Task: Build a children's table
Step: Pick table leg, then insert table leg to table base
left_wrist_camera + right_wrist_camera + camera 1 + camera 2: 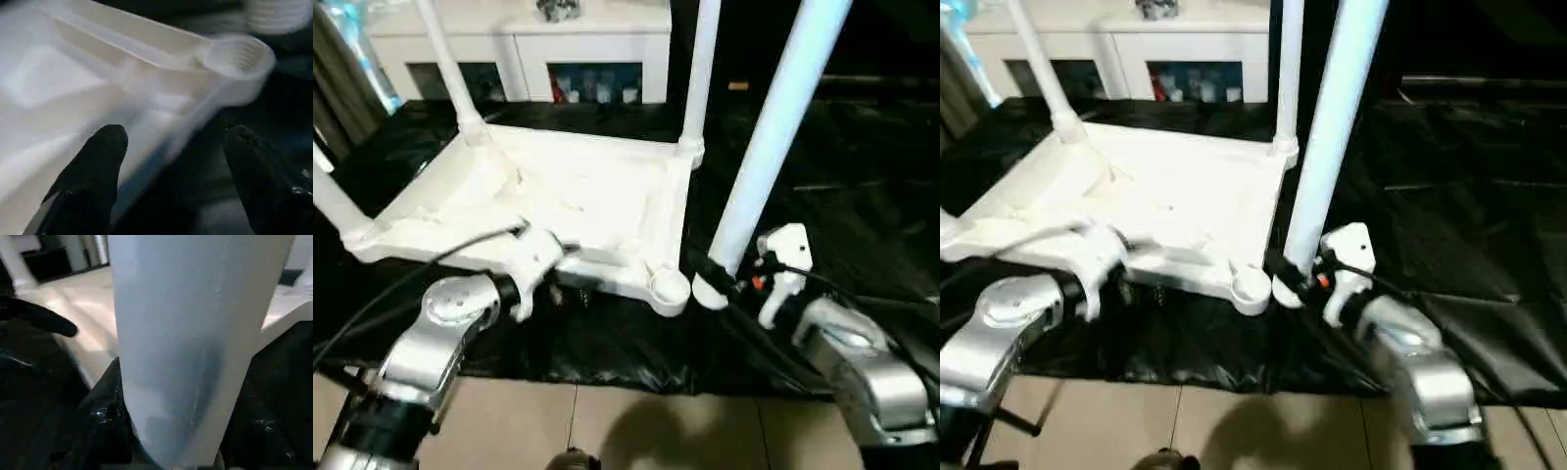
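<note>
The white tabletop (578, 196) lies upside down on a black sheet, ribbed underside up. Three white legs stand in its corner sockets: back left (445, 69), back right (702, 69) and near left (333, 201). The near right socket (669, 287) stands empty. My right gripper (713, 274) is shut on a fourth leg (773, 127) near its flared end (710, 291), which hangs just right of that socket, leaning away. My left gripper (176, 133) is open, its fingers (105, 147) astride the tabletop's near rim (161, 142), one over the underside and one over the sheet.
The black sheet (862, 196) covers a work table under and around the tabletop. A white glass-door cabinet (519, 49) stands behind it. Pale floor tiles (558, 421) lie nearest me. A black cable (401, 284) runs along my left forearm.
</note>
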